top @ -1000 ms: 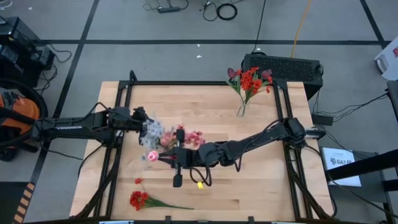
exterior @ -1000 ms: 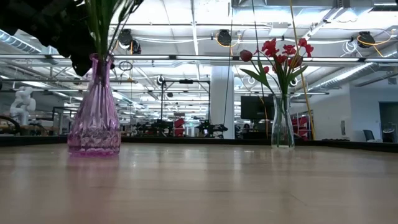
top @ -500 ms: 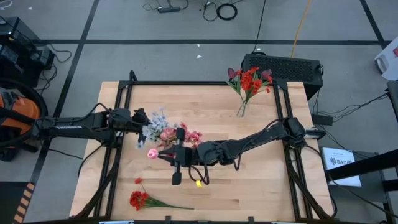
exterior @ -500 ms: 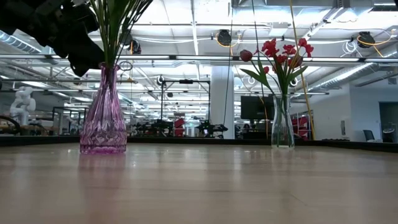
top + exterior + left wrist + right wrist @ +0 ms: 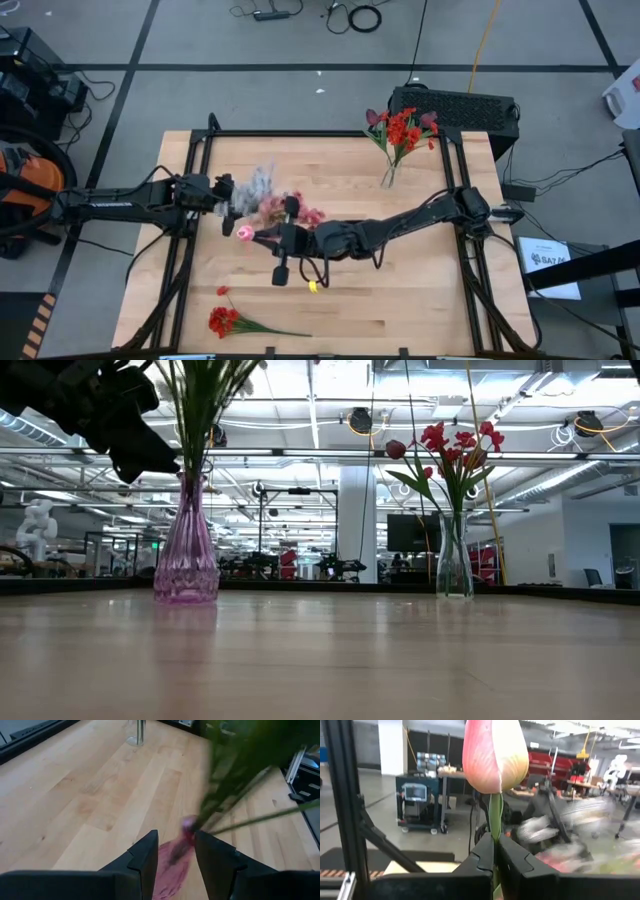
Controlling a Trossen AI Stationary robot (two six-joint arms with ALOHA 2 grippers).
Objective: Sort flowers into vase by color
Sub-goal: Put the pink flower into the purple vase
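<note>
A purple cut-glass vase (image 5: 187,555) stands left of centre, with pale blue-white sprays (image 5: 258,185) and pink heads (image 5: 300,213) in it. My left gripper (image 5: 226,196) is at its neck, shut on it. My right gripper (image 5: 258,236) reaches in level from the table's right, just near of that vase. It is shut on a pink tulip bud (image 5: 495,755) that also shows in the high view (image 5: 243,232). A clear vase (image 5: 455,565) of red flowers (image 5: 403,128) stands at the far right. One red spray (image 5: 222,320) lies flat by the near edge. My left gripper has the purple vase's neck, by the rim (image 5: 186,827), between its two fingers (image 5: 147,855), coming level from the table's left. The vase is upright, and its base (image 5: 187,598) looks to be on the table. My right gripper pinches the tulip's thin green stem (image 5: 494,820) just behind the bud between its two fingers (image 5: 515,857), which lie level and point toward the table's left. The bud sticks out past the fingertips, lifted clear. The rest of the stem is hidden by the gripper.
A small red piece (image 5: 222,291) lies near the red spray, whose stalk (image 5: 285,331) points toward the table's right. A black frame (image 5: 330,134) borders the tabletop. The clear vase's foot (image 5: 135,732) shows far off in the left wrist view. Bare wood lies between the two vases.
My left gripper has carried the purple vase toward the table's far edge and a little to the right, with the vase staying upright. My right gripper, still shut on the pink bud, has moved toward the far edge alongside it.
</note>
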